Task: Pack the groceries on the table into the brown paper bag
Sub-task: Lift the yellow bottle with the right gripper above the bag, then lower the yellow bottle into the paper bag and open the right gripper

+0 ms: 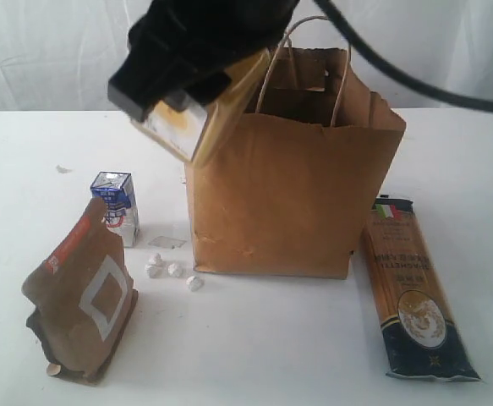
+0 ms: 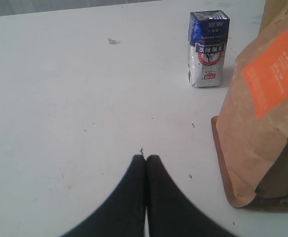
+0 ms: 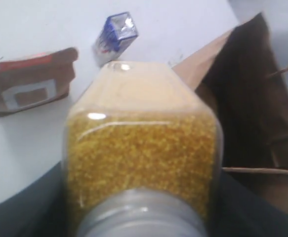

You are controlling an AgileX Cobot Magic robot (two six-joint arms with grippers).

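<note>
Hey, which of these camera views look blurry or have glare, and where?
Exterior view: the right fingers holding the yellow-grain bottle are smeared, the long pasta pack is sharp. Right wrist view: the bottle is soft, with small glare spots on its shoulder. Left wrist view: crisp small blue-white carton, soft-edged left fingers.

Exterior looks down across the table; all share the carton.

bottle: yellow grains | carton: blue-white | pouch: brown, orange label | bag: kraft brown
</note>
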